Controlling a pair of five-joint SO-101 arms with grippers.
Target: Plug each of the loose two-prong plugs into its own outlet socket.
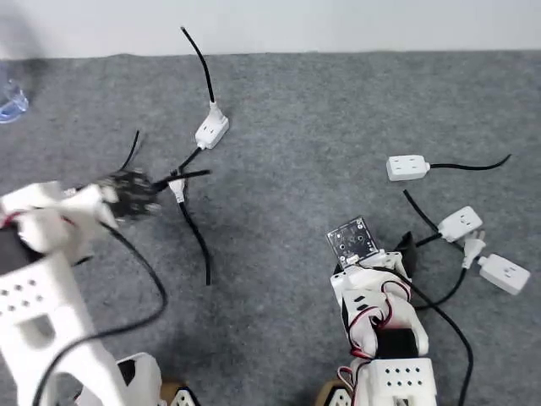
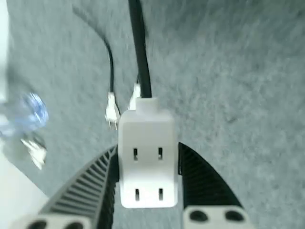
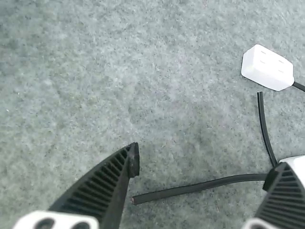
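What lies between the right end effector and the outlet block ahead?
Bare grey carpet up to the outlet block, in the right wrist view; a black cord runs alongside.

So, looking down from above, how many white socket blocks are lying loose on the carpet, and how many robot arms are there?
White socket blocks: 4
Robot arms: 2
Total: 6

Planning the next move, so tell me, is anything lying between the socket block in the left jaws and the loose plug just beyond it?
Nothing visible. Only bare carpet separates the socket block, between the left gripper's jaws, from the plug. The block's black cord runs beside the plug, not across the gap.
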